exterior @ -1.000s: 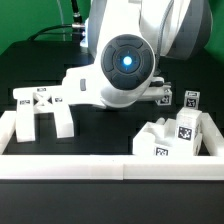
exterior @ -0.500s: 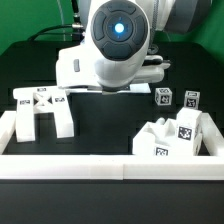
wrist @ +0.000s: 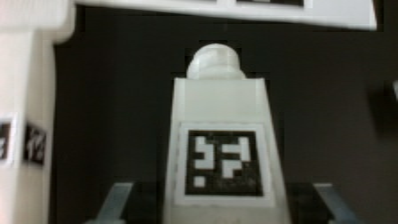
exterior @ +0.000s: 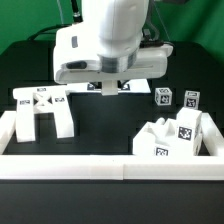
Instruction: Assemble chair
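A white chair leg (wrist: 221,120) with a square tag and a rounded peg at its far end lies between my gripper's (wrist: 217,205) grey fingers (wrist: 119,200), which are shut on its sides. In the exterior view the gripper (exterior: 108,86) hangs under the big white hand at the back middle of the black table, and the leg is mostly hidden there. The cross-braced frame (exterior: 40,108) stands at the exterior view's left. The seat block (exterior: 170,135) sits at the right front.
Two small tagged white pieces (exterior: 164,97) (exterior: 190,98) stand at the back right. A long white rail (exterior: 110,165) edges the table's front. In the wrist view a tall white part (wrist: 27,100) stands beside the leg and a tagged white surface (wrist: 231,8) lies beyond it.
The wrist has swung round and up: the round blue-lit joint that faced the camera is gone from view, and the hand's flat white body now shows. The parts on the table have not moved.
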